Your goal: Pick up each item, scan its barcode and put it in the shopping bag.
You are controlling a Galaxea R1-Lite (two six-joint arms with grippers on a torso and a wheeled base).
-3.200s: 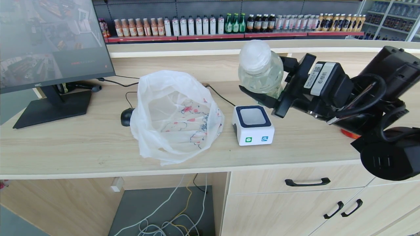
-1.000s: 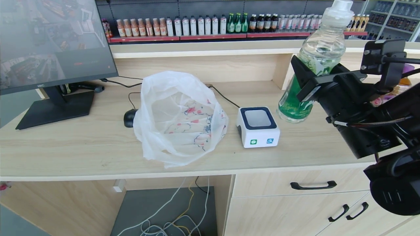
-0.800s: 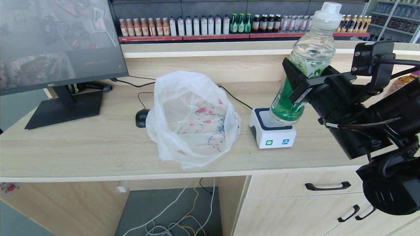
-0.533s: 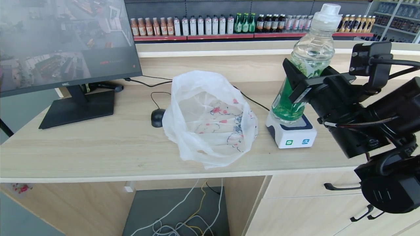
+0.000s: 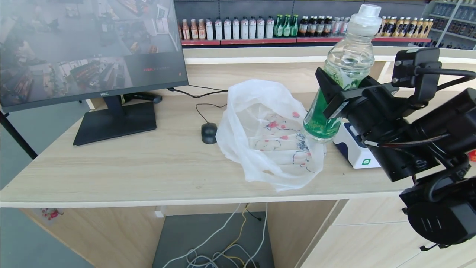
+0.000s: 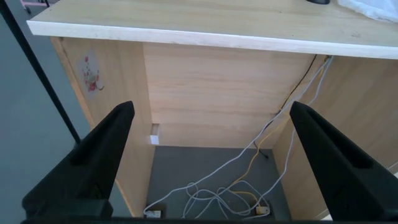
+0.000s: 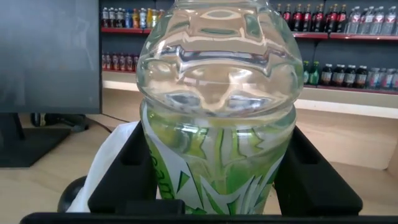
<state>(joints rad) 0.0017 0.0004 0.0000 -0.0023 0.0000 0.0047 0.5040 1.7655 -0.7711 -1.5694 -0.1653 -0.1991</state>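
The right tool (image 5: 329,95) is clamped around the green label of a clear drink bottle (image 5: 344,63). It holds the bottle upright above the table (image 5: 130,163), with the base over the near-right rim of the white shopping bag (image 5: 260,123) and just beside the barcode scanner (image 5: 355,149). From that position, the step in hand looks like placing the bottle in the bag. To do it well, carry the bottle further over the middle of the bag's open mouth, since the thin film slumps and a base that catches the rim would fold it shut or drag the bag along the table. Lower the bottle until its base is well inside before letting go, because a tall, full bottle dropped from height would likely topple or tip the bag. The jaws should open only enough to free the label, then lift straight up clear of the film. The left tool (image 6: 211,124) hangs wide open out beyond the front table edge, so it is not bracing the bag.
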